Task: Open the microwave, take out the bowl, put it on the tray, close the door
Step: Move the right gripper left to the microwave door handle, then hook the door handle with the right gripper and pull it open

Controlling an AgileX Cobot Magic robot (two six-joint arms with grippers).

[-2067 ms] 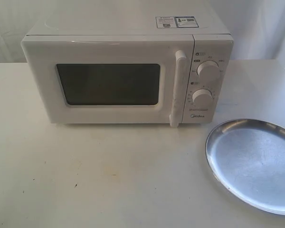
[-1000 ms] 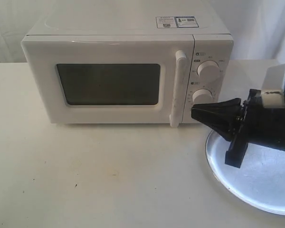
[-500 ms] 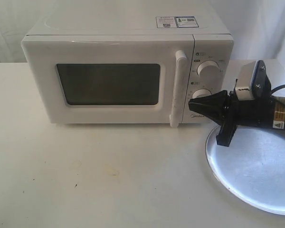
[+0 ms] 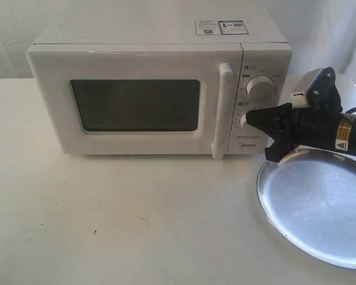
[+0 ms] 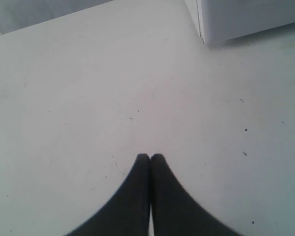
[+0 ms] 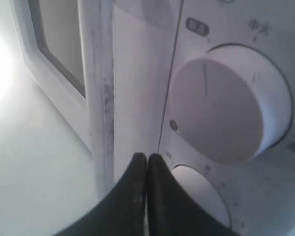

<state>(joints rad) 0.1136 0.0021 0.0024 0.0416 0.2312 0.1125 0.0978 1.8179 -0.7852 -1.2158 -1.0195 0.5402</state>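
Exterior view: right jaws, closed empty, point at the lower round white dial (image 6: 201, 201) of the boxy white microwave (image 4: 136, 35) near the tabletop (image 4: 136, 219)'s far edge; left jaws closed too.

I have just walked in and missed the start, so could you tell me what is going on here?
The right gripper, closed and holding nothing, is at the front of the microwave, its tips by the lower dial just beside the handle. The door is shut, and no bowl is visible. The tray lies on the table with nothing on it. The left gripper, also closed, hangs over the table.
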